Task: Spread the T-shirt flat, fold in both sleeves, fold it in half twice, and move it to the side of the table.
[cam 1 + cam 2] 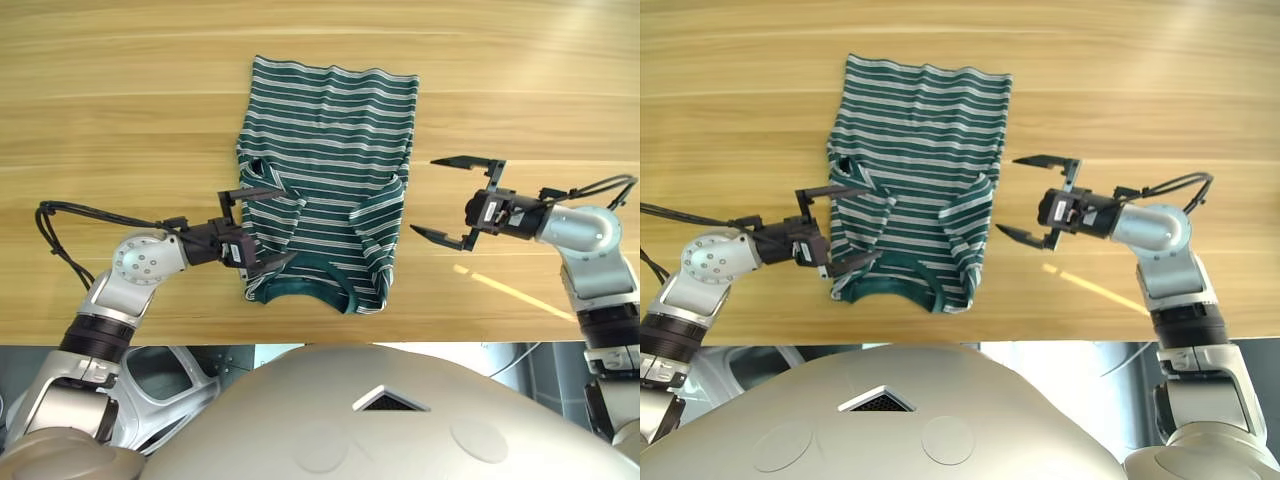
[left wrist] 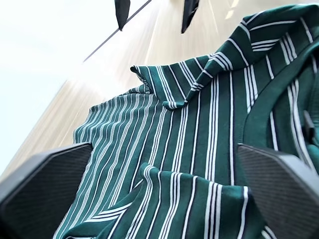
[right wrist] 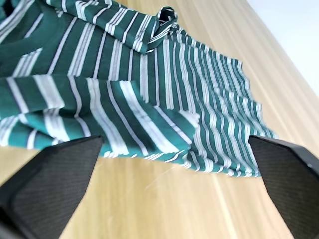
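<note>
Left gripper [image 1: 287, 222] has its fingers spread wide over the shirt's [image 1: 330, 130] left edge, down by the collar. Right gripper [image 1: 422, 196] is spread wide too, just off the right edge over bare table [image 1: 120, 100]. The shirt lies mid-table with both sleeves tucked in, long axis running straight away from the robot, collar at the near end and hem at the far end.

The T-shirt [image 1: 330, 170] is dark green with thin white stripes and a plain green neckband. The table [image 1: 120, 90] is light wood-grain. Both grippers' fingers [image 1: 262, 190] are black.
</note>
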